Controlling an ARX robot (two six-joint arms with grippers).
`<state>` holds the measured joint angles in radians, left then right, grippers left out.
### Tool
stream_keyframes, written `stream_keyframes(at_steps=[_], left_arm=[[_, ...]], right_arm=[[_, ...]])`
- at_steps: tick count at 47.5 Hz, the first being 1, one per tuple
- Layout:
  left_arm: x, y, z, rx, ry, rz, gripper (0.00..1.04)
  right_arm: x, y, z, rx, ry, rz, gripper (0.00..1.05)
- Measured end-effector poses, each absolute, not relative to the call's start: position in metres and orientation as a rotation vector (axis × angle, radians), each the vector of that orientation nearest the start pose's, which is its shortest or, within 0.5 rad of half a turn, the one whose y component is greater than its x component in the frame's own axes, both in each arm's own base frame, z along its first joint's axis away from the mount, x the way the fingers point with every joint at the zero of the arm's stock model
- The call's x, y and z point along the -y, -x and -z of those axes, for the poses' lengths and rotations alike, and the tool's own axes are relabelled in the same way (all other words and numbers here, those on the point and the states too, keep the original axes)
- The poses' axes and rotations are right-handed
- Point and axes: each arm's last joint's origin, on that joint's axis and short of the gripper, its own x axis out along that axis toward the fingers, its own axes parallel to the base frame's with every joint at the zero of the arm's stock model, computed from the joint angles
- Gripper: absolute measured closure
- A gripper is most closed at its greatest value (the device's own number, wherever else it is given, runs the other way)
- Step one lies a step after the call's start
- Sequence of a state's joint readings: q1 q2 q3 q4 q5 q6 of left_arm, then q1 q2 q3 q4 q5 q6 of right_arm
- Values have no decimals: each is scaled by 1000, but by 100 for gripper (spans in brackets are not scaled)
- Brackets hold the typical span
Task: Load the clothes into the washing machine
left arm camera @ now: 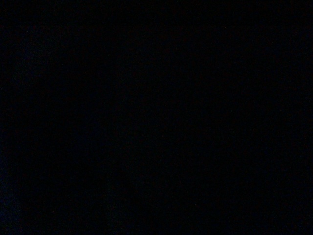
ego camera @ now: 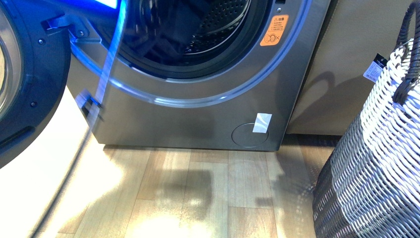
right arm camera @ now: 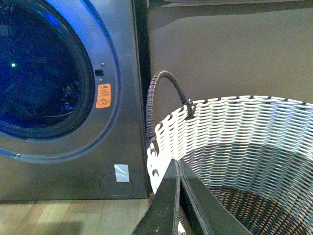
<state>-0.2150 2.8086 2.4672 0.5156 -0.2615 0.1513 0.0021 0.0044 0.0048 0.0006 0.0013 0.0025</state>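
The silver-grey washing machine fills the front view, its porthole open and the door swung out at the left. No clothes can be made out inside the perforated drum. The machine also shows in the right wrist view with its orange sticker. My right gripper is shut and empty, held above the rim of the white woven basket. The left wrist view is dark, and the left gripper cannot be seen.
The white woven basket with its grey handle stands at the right of the machine on the wooden floor. A blurred blue-lit cable crosses in front of the machine's left side. A beige wall is behind the basket.
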Motion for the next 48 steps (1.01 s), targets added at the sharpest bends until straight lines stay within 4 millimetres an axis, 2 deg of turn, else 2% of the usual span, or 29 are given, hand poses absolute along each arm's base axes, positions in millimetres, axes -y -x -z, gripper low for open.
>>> stream_keyframes(at_steps=[12,15,21,32,48], left_arm=[[127,-608,-163,56,-98,-53,80],[127,-608,-161,44,-92,-50,66],[129,-607,-157,39,-76,-43,48],[126,-599,-142,-9,-43,-23,6],[114,-572,-161,13,-17,21,6]], right_arm=[[0,-98,-165,1,-2,-1,102],[0,-98,-165,1,-2,-1,102],[0,-98,-165,1,-2,-1,102],[0,-98,-165,1,-2,-1,102],[0,-98,-165,1,-2,-1,102]])
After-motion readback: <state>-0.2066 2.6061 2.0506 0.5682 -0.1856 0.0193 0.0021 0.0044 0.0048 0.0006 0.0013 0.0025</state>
